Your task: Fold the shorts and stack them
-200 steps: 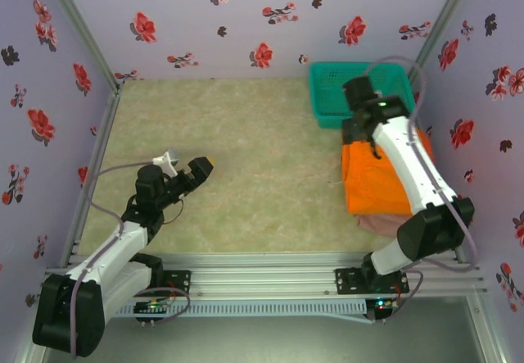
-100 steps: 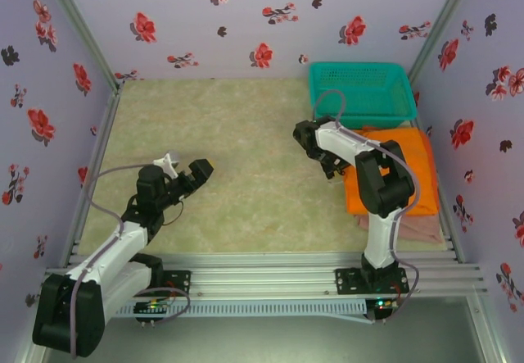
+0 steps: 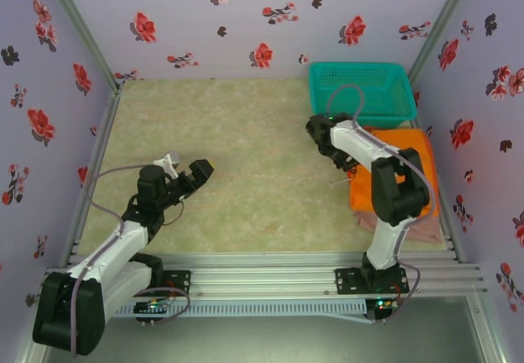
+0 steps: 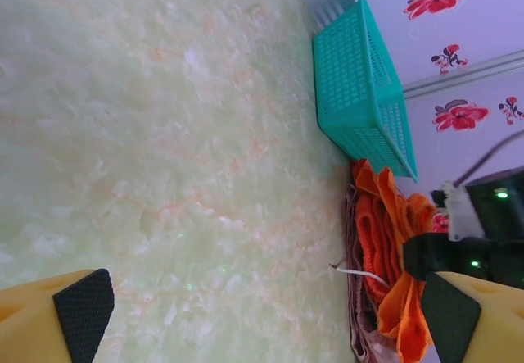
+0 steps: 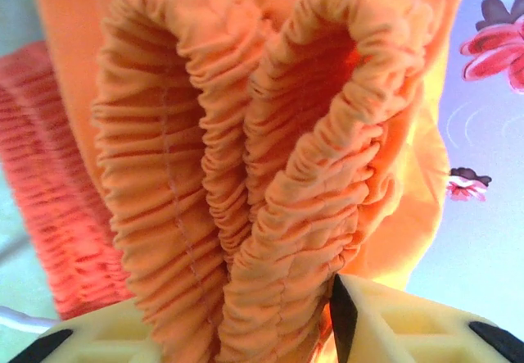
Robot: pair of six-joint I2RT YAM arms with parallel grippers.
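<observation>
On the pale green tabletop [image 3: 246, 133], my right gripper [image 5: 246, 330], lowered near the teal mesh basket [image 3: 327, 93], is closing on the bunched waistband of the bright orange cloth shorts [image 3: 401, 158] just beside it, starting a fold, while my left gripper [image 3: 187, 165] is idling wide apart

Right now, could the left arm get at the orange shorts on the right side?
Doubtful. The mat between the left hand and the orange shorts is bare, so nothing blocks the path, but the pile lies far across on the right, and the right hand is closed on its waistband there.
</observation>
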